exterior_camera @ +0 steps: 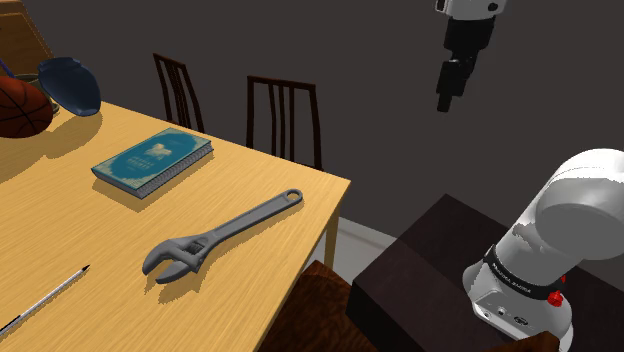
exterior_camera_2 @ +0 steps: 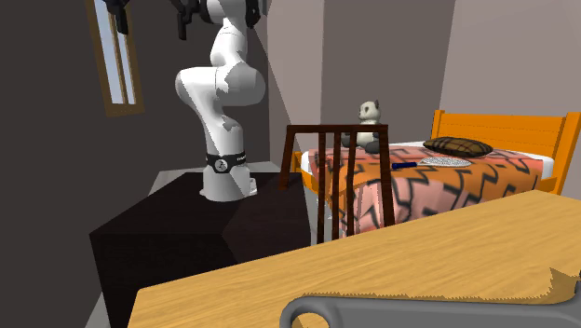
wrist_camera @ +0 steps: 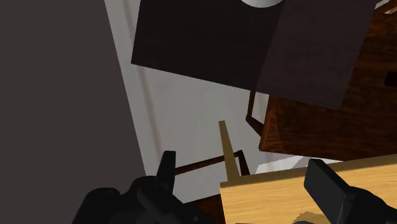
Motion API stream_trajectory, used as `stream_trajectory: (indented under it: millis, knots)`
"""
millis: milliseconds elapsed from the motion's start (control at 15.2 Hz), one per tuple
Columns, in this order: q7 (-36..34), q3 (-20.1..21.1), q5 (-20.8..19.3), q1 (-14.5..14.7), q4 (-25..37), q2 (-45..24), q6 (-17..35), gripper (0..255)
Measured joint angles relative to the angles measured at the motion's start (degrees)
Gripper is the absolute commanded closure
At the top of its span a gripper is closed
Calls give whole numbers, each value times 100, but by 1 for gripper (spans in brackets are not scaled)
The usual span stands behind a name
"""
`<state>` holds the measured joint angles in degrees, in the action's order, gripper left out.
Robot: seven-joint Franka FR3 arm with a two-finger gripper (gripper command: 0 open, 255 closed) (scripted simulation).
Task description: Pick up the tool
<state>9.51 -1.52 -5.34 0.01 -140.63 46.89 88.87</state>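
Observation:
The tool is a grey adjustable wrench (exterior_camera: 222, 232) lying flat on the wooden table (exterior_camera: 290, 285), its jaw end toward the shoulder view's lower left and its ring end near the table's far edge. Its ring end (exterior_camera_2: 372, 312) also shows at the bottom of the second exterior view. My black gripper (exterior_camera: 446, 102) hangs high in the air, well off the table and far to the shoulder view's right of the wrench. In the wrist view the gripper (wrist_camera: 243, 165) is open, fingers (wrist_camera: 167, 167) wide apart with nothing between them, above the table's corner (wrist_camera: 280, 197).
A teal book (exterior_camera: 152, 158), a dark blue bowl (exterior_camera: 70, 82), a basketball (exterior_camera: 20, 105) and a pen (exterior_camera: 45, 297) share the table. Two dark chairs (exterior_camera: 285, 120) stand behind it and a brown one (exterior_camera: 320, 310) at its near edge. The dark stand (exterior_camera: 440, 260) is at lower right.

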Motion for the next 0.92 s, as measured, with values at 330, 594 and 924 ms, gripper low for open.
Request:
stream_trajectory:
  millis: [330, 594, 924]
  knots:
    - [212, 31, 51, 201, 18, -507, 514, 0]
    - [511, 69, 108, 446, 81, -1222, 1208, 0]
    - [907, 148, 189, 736, 392, -2174, 1911, 0]
